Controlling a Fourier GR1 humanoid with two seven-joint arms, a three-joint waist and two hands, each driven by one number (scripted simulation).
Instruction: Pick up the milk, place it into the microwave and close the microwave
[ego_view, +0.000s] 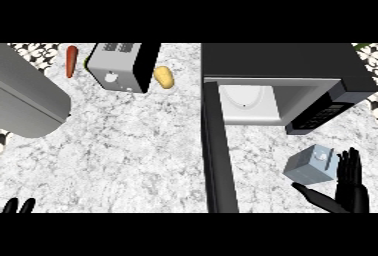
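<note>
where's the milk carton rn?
Head view, lower right: the milk carton sits on the counter in front of the open microwave, right of its door, beside the open right hand.

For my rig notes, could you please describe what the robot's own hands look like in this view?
The right hand is matte black, with slim, segmented fingers and a separate thumb, all in the same black. The left hand shows only black fingertips at the lower left edge. No cables or markings are visible on either.
</note>
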